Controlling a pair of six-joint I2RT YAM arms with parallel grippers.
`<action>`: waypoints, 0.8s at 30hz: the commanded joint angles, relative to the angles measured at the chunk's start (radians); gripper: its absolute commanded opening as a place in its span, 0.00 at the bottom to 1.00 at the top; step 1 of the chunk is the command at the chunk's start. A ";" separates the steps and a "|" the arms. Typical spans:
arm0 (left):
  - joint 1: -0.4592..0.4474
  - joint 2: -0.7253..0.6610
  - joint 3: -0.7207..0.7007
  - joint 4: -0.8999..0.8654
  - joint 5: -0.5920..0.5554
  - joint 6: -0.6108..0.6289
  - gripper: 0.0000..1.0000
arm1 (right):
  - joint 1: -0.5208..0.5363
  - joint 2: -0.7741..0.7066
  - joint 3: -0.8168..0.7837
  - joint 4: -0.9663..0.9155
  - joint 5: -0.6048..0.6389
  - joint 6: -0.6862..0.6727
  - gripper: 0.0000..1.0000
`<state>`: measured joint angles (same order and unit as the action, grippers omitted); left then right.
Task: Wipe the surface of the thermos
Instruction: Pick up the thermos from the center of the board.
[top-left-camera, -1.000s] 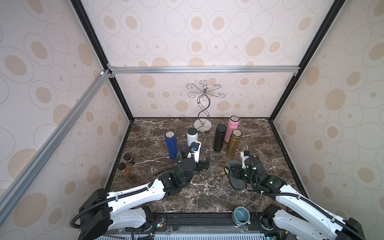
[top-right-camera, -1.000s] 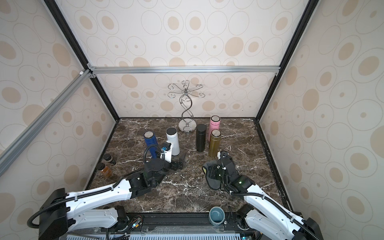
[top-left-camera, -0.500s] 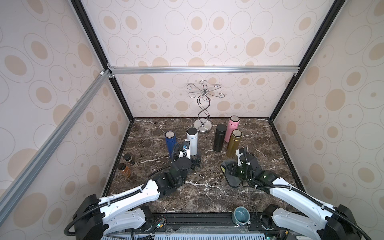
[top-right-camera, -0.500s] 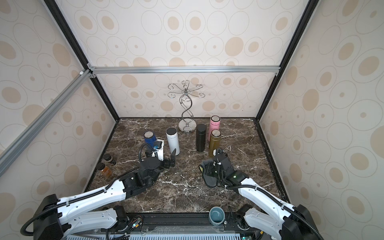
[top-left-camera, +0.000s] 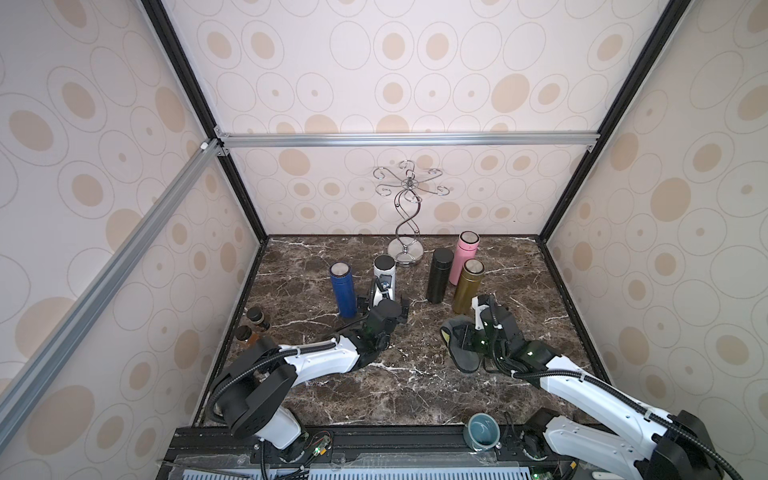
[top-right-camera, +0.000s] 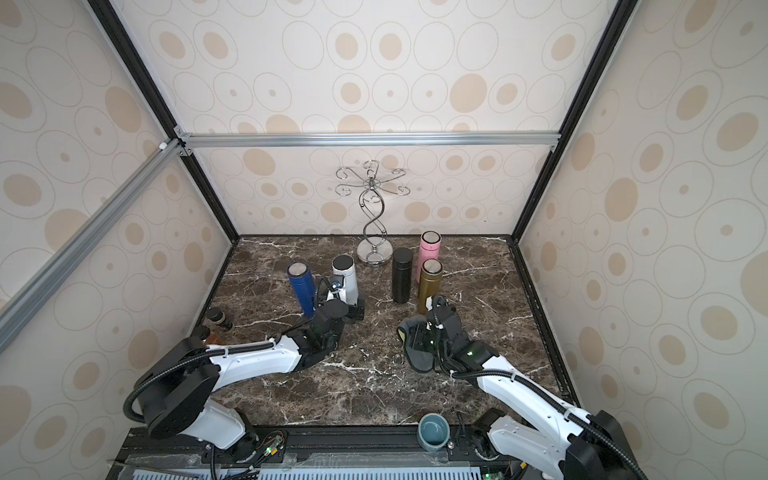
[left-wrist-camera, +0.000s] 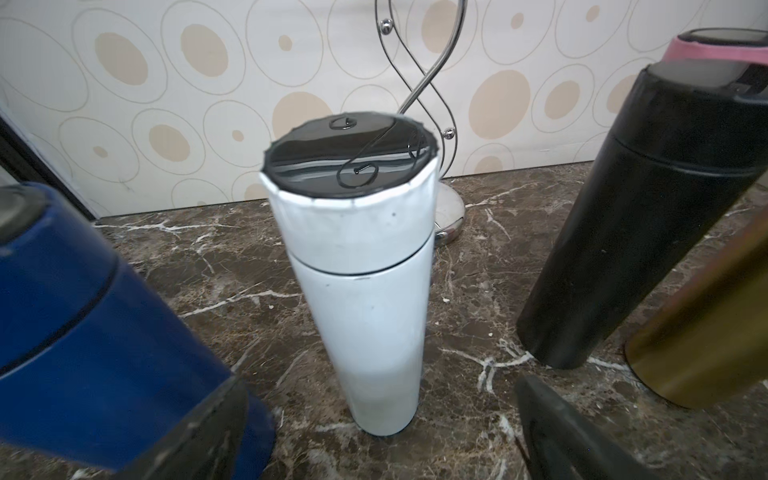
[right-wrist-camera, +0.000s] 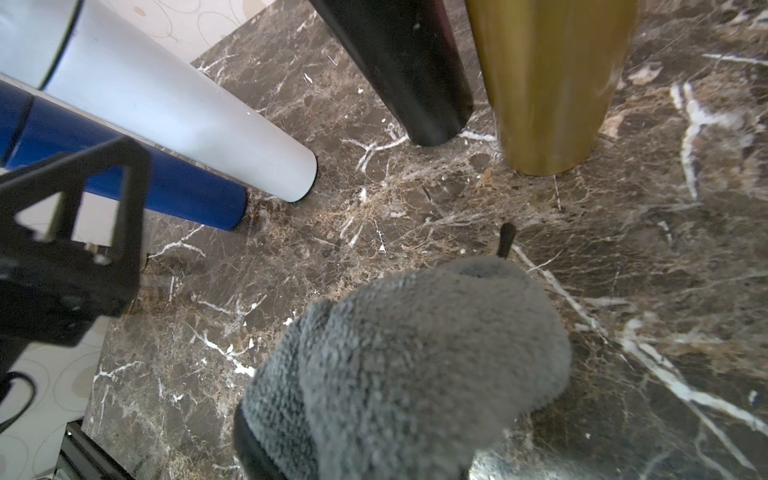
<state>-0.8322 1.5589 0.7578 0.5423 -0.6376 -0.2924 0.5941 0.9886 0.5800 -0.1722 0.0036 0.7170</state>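
Five thermoses stand upright on the marble table (top-left-camera: 415, 386): blue (top-left-camera: 343, 289), white (top-left-camera: 383, 270), black (top-left-camera: 438, 276), pink (top-left-camera: 465, 255) and gold (top-left-camera: 467, 291). My left gripper (top-left-camera: 384, 305) is open and low in front of the white thermos (left-wrist-camera: 365, 291), which stands just beyond the fingertips (left-wrist-camera: 199, 428) and centred between them. My right gripper (top-left-camera: 471, 338) is shut on a grey cloth (right-wrist-camera: 407, 365), which it holds near the table in front of the gold thermos (right-wrist-camera: 548, 83). The cloth (top-right-camera: 415, 345) hides the right jaws.
A silver hook stand (top-left-camera: 405, 232) rises behind the thermoses. The blue thermos (left-wrist-camera: 83, 316) is close beside one left finger. Two small brown bottles (top-left-camera: 253, 324) sit by the left wall. A teal cup (top-left-camera: 482, 430) rests at the front edge.
My left gripper has swung left and back again in front of the white thermos, staying open. My right gripper has carried the cloth a little toward the gold thermos.
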 joint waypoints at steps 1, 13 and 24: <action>0.015 0.035 0.044 0.104 -0.002 -0.007 1.00 | -0.006 -0.035 0.006 -0.018 0.028 -0.003 0.00; 0.045 0.135 0.058 0.215 -0.037 -0.007 1.00 | -0.018 -0.033 0.003 -0.016 0.020 -0.017 0.00; 0.062 0.214 0.059 0.334 -0.054 0.010 1.00 | -0.024 -0.041 0.004 -0.018 0.013 -0.018 0.00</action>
<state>-0.7826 1.7588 0.7818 0.8162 -0.6601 -0.2863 0.5774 0.9539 0.5797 -0.1879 0.0174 0.7055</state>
